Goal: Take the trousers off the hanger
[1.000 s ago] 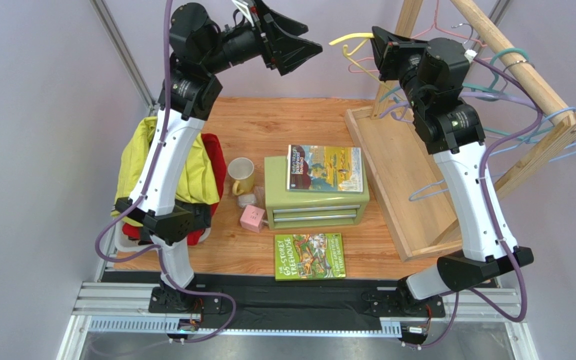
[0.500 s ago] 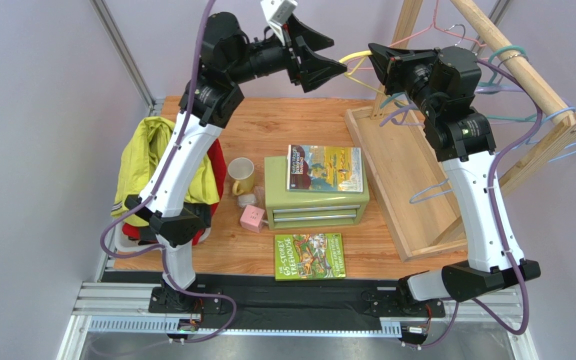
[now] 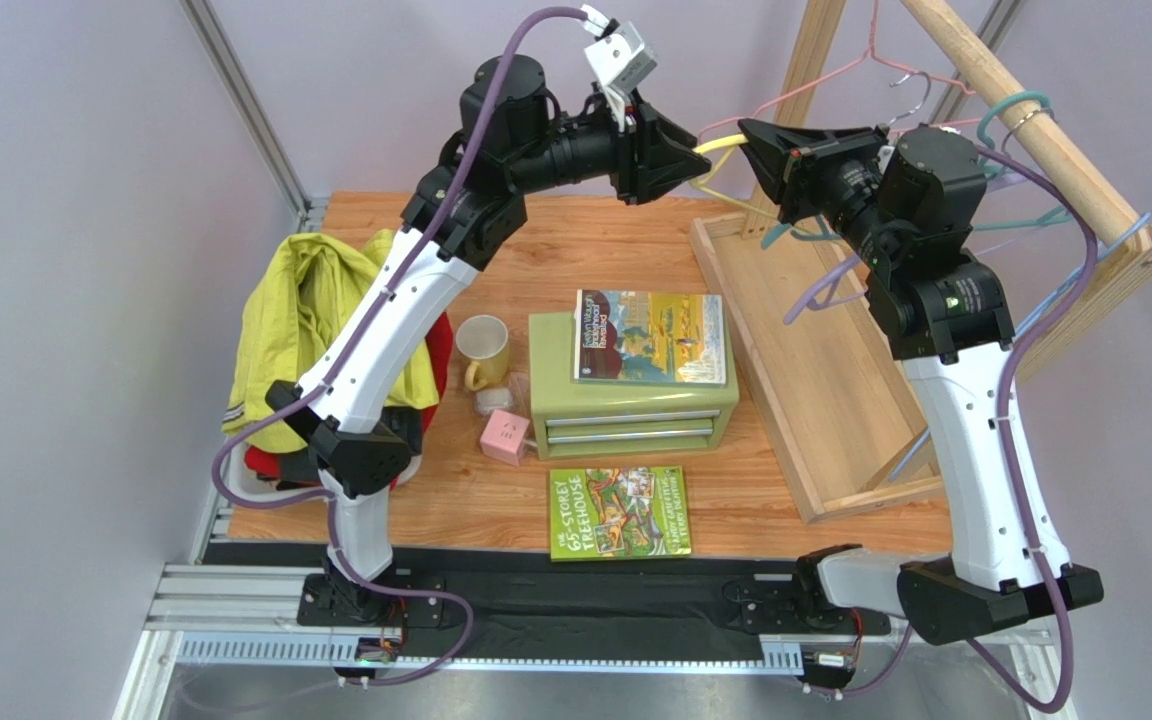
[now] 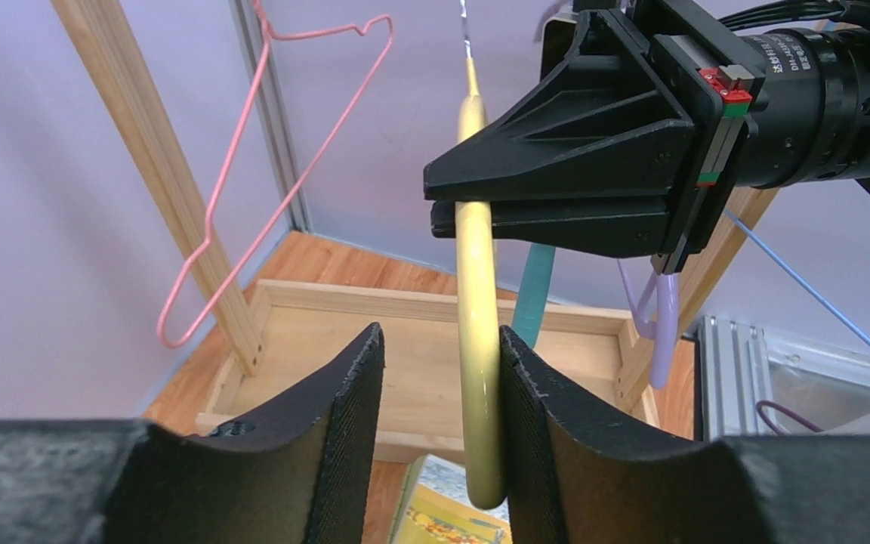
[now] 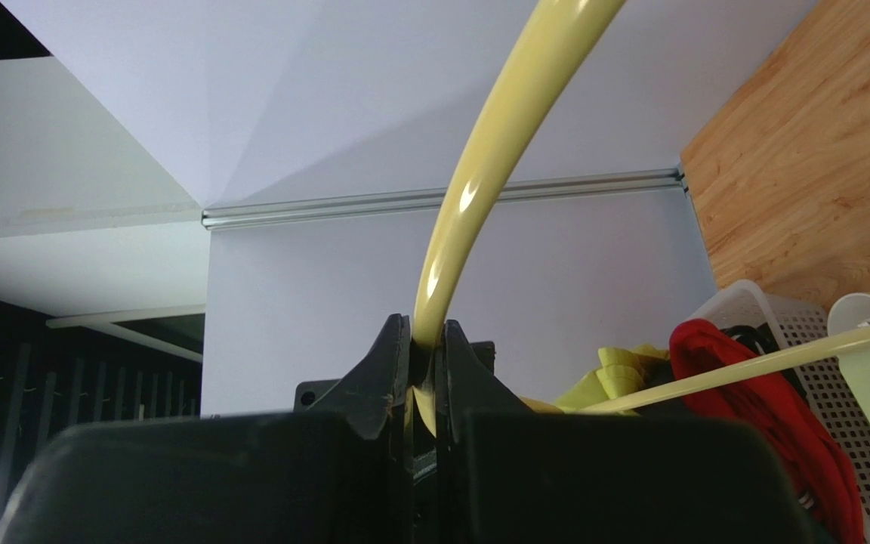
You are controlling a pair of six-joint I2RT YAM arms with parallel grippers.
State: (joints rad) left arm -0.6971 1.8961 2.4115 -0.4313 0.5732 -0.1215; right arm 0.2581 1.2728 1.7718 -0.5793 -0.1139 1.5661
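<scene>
A lab test cell: plain lilac walls (image 3: 71,225), aluminium framing (image 3: 244,105), staged wooden table (image 3: 567,248).

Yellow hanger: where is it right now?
The yellow hanger is up in the air at the back of the table, near the wooden rack. The right gripper clamps it, and its bar runs between the left gripper fingers.

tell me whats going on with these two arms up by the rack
Both arms are working on a bare yellow hanger held up in the air near the wooden rack. The right gripper is shut on its curved bar. The left gripper has its fingers around the hanger's lower arm, one finger against it, not fully closed. No trousers hang on it; a yellow-green garment and a red one sit piled in the basket at the table's left.
</scene>
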